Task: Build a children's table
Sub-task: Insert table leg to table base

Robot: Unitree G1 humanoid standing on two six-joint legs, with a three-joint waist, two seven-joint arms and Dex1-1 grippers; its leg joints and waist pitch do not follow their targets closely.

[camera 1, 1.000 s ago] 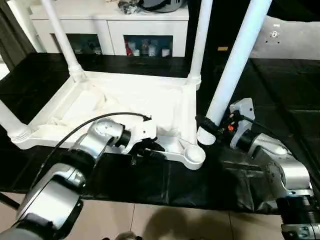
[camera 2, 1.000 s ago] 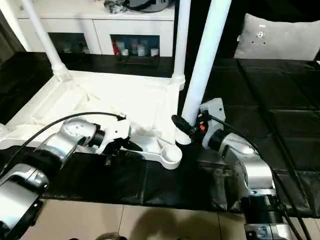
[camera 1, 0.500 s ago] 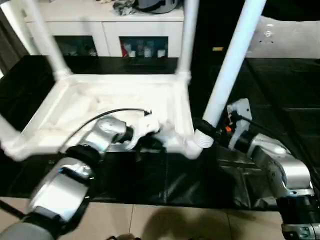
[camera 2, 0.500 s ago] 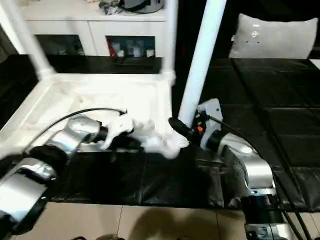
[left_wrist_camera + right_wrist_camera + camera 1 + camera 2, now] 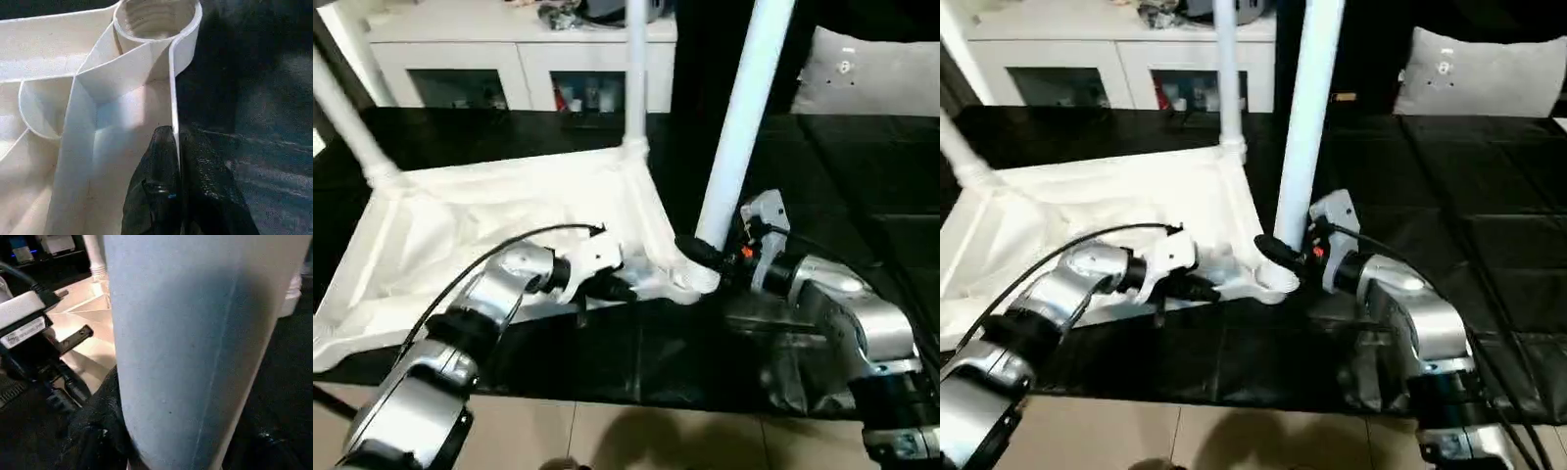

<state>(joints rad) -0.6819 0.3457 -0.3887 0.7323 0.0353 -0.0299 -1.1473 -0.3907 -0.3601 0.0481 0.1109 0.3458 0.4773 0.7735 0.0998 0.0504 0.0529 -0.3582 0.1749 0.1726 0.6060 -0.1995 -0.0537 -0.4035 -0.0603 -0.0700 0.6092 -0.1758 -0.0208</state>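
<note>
The children's table top (image 5: 460, 225) lies upside down on a black mat, ribs up. Two white legs stand in its far corners, one at the back left (image 5: 352, 127) and one at the back middle (image 5: 634, 78). My left gripper (image 5: 612, 287) is shut on the thin front rim near the front right corner; in the left wrist view its black fingers (image 5: 156, 166) pinch that wall below a round socket (image 5: 156, 19). My right gripper (image 5: 700, 253) is shut on the lower end of a third leg (image 5: 744, 117), held nearly upright with its foot at that front right corner.
A white cabinet with glass doors (image 5: 509, 59) stands behind the table top. A grey cushion (image 5: 871, 73) lies at the back right. The black mat (image 5: 636, 362) ends at a tiled floor (image 5: 607, 431) in front of me.
My left gripper has shut on the rim, and the table top has swung round so its front right corner now lies under the foot of the held leg. The camera has also shifted.
</note>
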